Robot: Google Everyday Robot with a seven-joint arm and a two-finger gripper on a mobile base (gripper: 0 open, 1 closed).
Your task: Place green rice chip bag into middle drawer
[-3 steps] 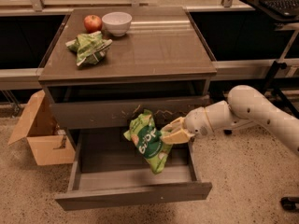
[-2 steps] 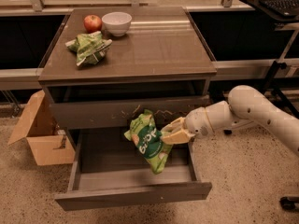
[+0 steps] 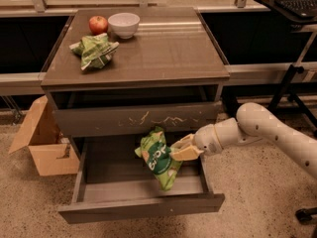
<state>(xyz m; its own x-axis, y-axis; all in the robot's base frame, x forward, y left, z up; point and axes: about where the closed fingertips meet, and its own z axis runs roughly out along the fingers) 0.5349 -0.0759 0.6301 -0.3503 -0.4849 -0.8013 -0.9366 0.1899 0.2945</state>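
The green rice chip bag, with a dark round logo and white lettering, hangs upright over the open middle drawer, its lower end down inside it. My gripper reaches in from the right and is shut on the bag's right edge. The drawer is pulled out beneath the scratched drawer front.
On the cabinet top lie a smaller pale-green bag, a red apple and a white bowl. An open cardboard box stands on the floor at the left. A black stand is at the right.
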